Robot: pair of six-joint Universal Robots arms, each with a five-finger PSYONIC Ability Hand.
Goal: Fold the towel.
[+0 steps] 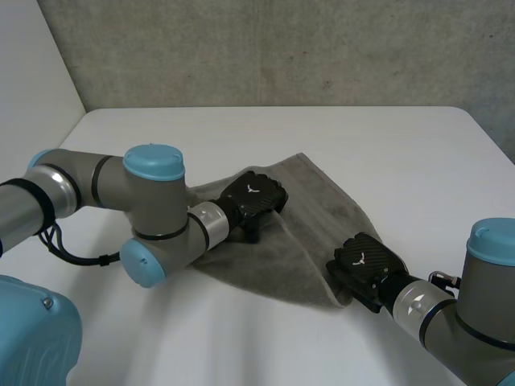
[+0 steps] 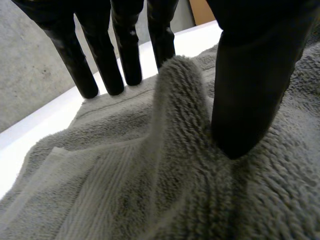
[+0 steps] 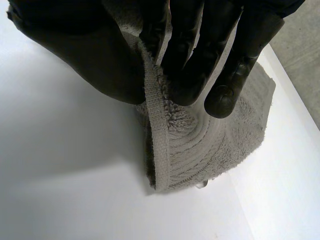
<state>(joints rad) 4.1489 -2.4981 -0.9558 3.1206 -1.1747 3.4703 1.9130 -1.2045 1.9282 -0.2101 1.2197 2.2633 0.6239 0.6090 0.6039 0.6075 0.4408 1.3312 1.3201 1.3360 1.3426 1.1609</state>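
Across the middle of the head view, the grey towel lies rumpled on the white table. The left hand's open fingers straddle a raised ridge near its upper-left edge, and the right hand pinches the lower-right corner between fingers and thumb. The fold would likely go best if both hands lift together with that edge taut.

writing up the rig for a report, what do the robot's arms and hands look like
The left arm and the right arm are thick grey tubes with rounded joints closed by light-blue caps, and a silver ring at each wrist. The left hand and the right hand are black, each with a woven-looking back bearing a small white mark, and smooth dark fingers.
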